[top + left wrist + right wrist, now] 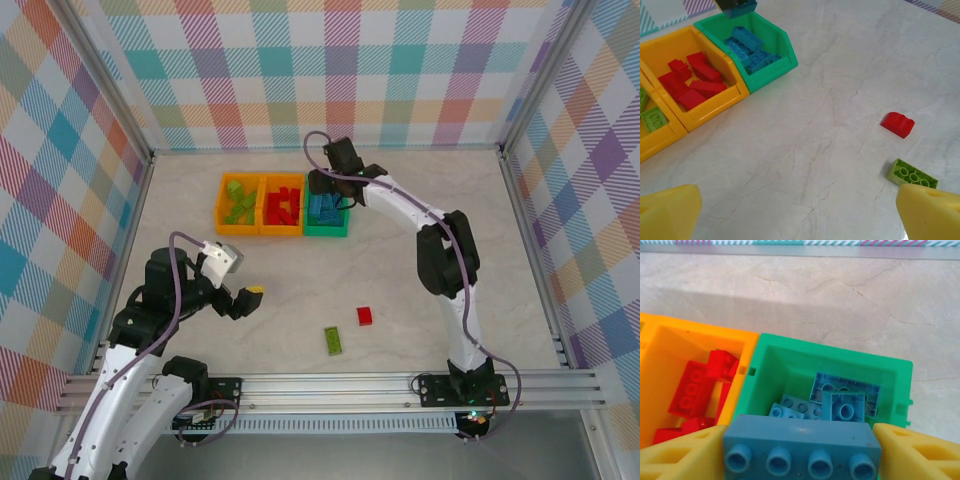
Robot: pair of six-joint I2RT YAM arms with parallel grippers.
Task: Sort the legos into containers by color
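Three joined bins stand at the back: a left orange bin (238,205) with lime bricks, a middle orange bin (282,206) with red bricks (695,390), and a green bin (326,214) with blue bricks (842,397). My right gripper (800,450) hangs over the green bin (790,357), shut on a long blue brick (800,442). A red brick (365,316) and a lime green brick (333,340) lie loose on the table. The left gripper (243,300) is open and empty, left of them; the lime brick (912,174) lies well away to its right, nearer the near edge.
Aluminium rails run along the table's near edge (330,385) and up both sides. Checked cloth walls close in the back and sides. Bare marbled tabletop (420,300) lies between the bins and the loose bricks.
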